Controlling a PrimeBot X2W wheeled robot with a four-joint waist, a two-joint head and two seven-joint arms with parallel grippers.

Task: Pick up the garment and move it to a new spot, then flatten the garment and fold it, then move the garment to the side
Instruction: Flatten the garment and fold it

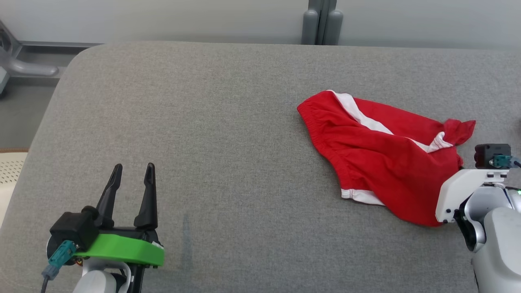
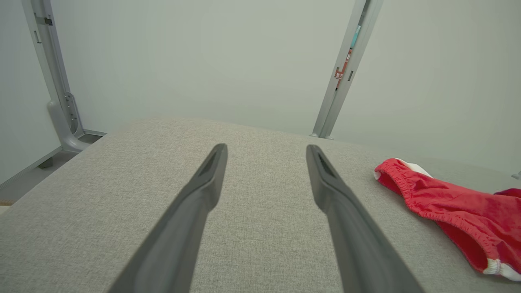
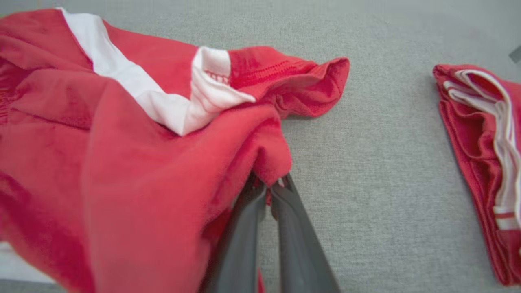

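- Crumpled red cloth shorts [image 1: 366,158] with white side stripes lie on the grey fabric-covered table [image 1: 228,142].
- The right pincer [image 3: 272,186] is clamped on a fold at the shorts' edge.
- The left pincer [image 1: 134,166] sits well left of the shorts, fingers apart and empty.
- A folded red-and-white garment [image 3: 476,162] lies near the shorts, not touching them.

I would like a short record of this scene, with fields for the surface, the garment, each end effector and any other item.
surface: grey fabric-covered table
garment: red shorts, white stripe, crumpled, lying on its right part
left end effector: open, empty, apart from the shorts
right end effector: shut on a fold of the shorts
other item: second red-and-white garment, folded, apart from the shorts
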